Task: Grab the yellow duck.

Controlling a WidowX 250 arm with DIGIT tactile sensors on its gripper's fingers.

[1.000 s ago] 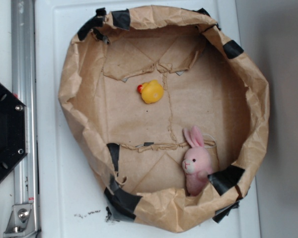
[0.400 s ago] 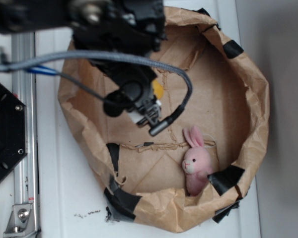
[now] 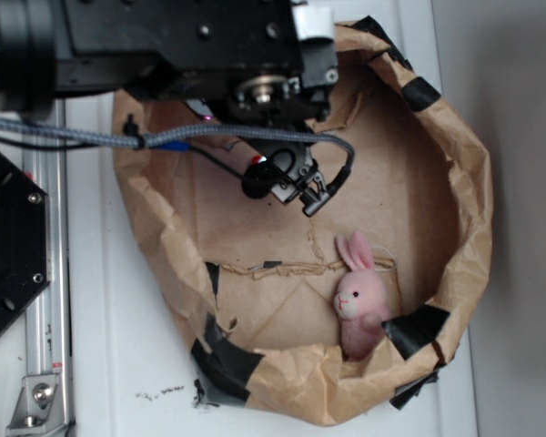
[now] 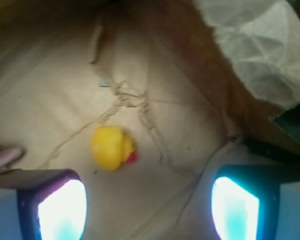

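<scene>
Brown paper lines the basin (image 3: pixel 455 173) where the gripper (image 4: pixel 147 205) hangs open above the yellow duck (image 4: pixel 110 147), apart from the pink bunny (image 3: pixel 358 296).

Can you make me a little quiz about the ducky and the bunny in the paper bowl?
1. True or false: the gripper is already squeezing the yellow duck.
2. What colour is the bunny?
A. blue
B. pink
C. green
3. Fill in the blank: in the wrist view, the duck's beak is ____.

Key
1. False. In the wrist view the duck lies on the brown paper, apart from both fingers, and the gripper is open.
2. B. The bunny is pink and sits against the wall of the paper bowl.
3. Red.
</scene>
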